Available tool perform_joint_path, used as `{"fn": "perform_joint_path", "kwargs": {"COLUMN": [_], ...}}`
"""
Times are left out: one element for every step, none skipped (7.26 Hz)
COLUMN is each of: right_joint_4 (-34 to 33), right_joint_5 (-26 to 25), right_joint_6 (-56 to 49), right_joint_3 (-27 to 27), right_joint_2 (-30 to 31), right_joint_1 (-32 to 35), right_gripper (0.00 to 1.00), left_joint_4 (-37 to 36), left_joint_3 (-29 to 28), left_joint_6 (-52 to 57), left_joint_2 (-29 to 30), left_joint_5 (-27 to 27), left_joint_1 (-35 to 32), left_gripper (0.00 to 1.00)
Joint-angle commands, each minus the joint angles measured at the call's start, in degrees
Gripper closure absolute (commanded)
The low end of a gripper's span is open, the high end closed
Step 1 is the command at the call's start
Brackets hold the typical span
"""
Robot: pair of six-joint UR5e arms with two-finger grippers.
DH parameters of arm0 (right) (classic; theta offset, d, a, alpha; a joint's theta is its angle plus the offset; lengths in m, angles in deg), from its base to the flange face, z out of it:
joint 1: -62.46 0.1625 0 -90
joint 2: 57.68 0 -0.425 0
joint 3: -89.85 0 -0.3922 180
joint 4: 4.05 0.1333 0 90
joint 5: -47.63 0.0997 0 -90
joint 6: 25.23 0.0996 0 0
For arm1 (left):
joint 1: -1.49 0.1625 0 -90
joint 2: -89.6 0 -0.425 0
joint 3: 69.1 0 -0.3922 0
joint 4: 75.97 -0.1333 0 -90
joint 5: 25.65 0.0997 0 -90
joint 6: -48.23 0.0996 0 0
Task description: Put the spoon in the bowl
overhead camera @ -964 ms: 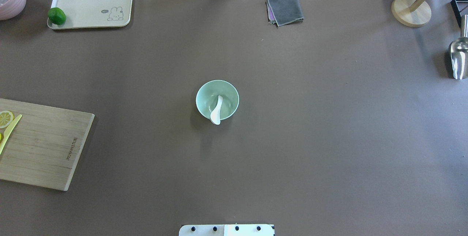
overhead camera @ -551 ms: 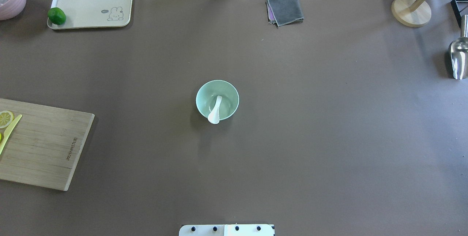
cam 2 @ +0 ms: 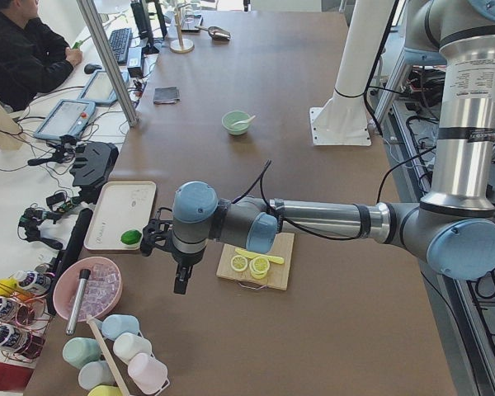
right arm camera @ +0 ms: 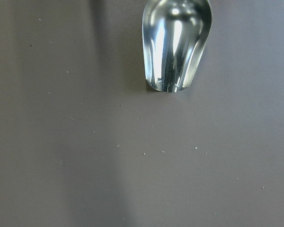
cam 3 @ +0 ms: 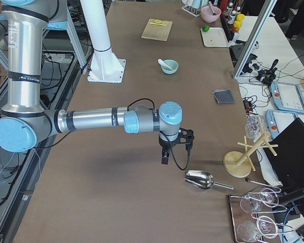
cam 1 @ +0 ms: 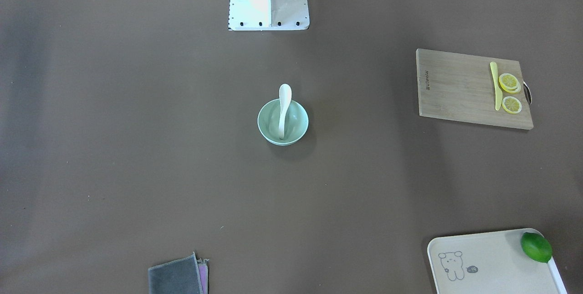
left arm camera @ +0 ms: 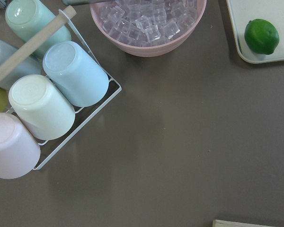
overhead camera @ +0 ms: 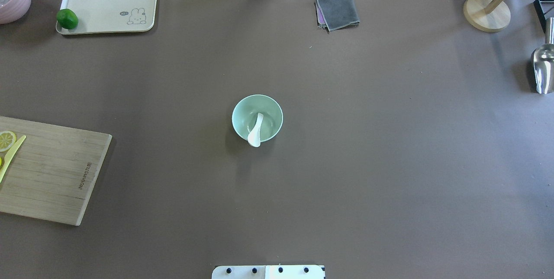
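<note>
Brown table (overhead camera: 389,162), landmark = small round mint-green bowl (overhead camera: 269,110) at its middle.

- Left arm (cam 2: 330,219): well off to the bowl's left. Left gripper (cam 2: 180,285) points down over the table end and shows only in the side view, so I cannot tell how far open it is, but it holds nothing.
- Right arm (cam 3: 91,120): well off to the bowl's right. Right gripper (cam 3: 165,161) is the same, empty, but how far open cannot be judged.
- Bamboo cutting board (overhead camera: 52,175): left of the bowl. It has dark lettering along one edge, too small to read, and is cut off at the overhead frame edge.
- Cream plastic tray (overhead camera: 104,11): beyond the bowl, to its left. Script reads "Rabbit", with a rabbit drawing.
- Folded grey cloth (overhead camera: 337,11): beyond the bowl, slightly to its right.
- Shiny steel scoop (overhead camera: 543,69): far right of the bowl, handle cut off.
- Small white soup spoon (overhead camera: 255,129): in the bowl. Its narrow end is down inside and its wide end sticks out over the rim on the robot's side. Nothing grips it.
- Green lime (overhead camera: 67,18): on the tray corner.
- Yellow knife (cam 1: 495,85) and lemon slices (cam 1: 510,83): on the board's end farthest from the bowl.
</note>
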State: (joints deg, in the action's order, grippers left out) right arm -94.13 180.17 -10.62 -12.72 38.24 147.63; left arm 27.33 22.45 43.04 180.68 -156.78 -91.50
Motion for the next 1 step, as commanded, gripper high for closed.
{"fn": "perform_joint_path", "kwargs": {"right_joint_4": [0.1], "right_joint_5": [0.1], "right_joint_6": [0.1], "right_joint_3": [0.0], "right_joint_2": [-0.1], "right_joint_1": [0.0], "right_gripper": [0.0], "left_joint_4": [0.1], "left_joint_3": [0.1], "left_joint_6": [0.0], "left_joint_2": [-0.3], "left_joint_5": [-0.1], "left_joint_1": [0.1], "left_gripper": [0.02]}}
